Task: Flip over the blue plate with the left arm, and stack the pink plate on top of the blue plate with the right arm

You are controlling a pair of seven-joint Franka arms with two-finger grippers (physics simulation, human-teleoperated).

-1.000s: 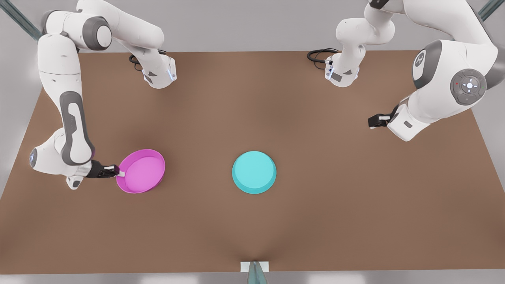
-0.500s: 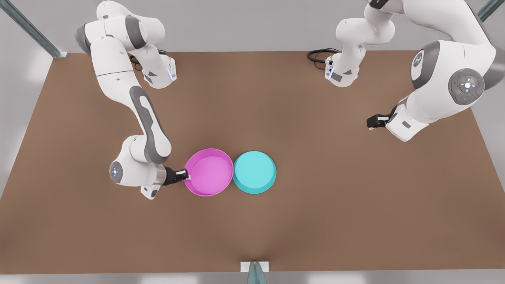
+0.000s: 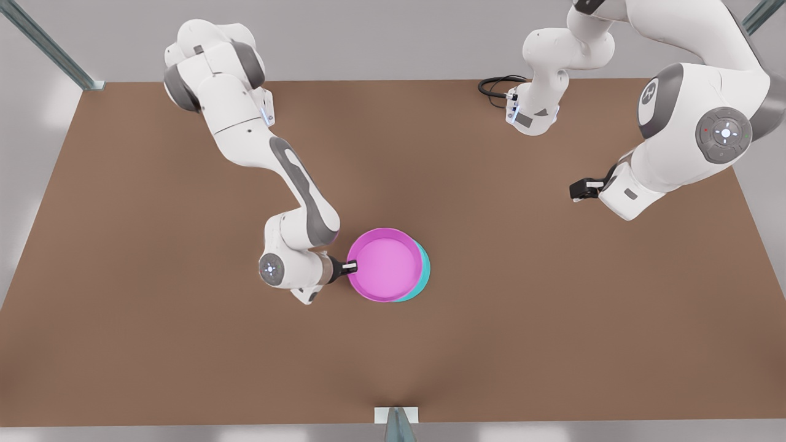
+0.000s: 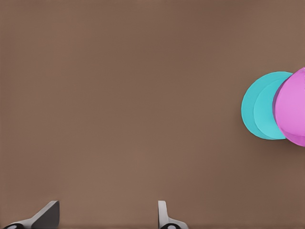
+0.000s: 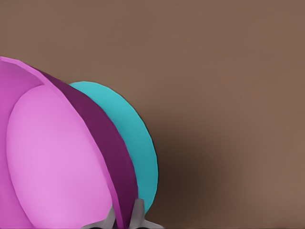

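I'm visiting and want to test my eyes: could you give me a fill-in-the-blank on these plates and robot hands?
1. The right hand grips the ____ plate's rim.
2. The pink plate covers most of the ____ plate.
3. The left hand holds ____, away from both plates.
4. The plates sit over a ____ table.

Answers: pink; blue; nothing; brown

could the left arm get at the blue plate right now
Probably not cleanly: the pink plate, held in the right pincer, covers most of the blue plate. The left pincer waits open, far off.
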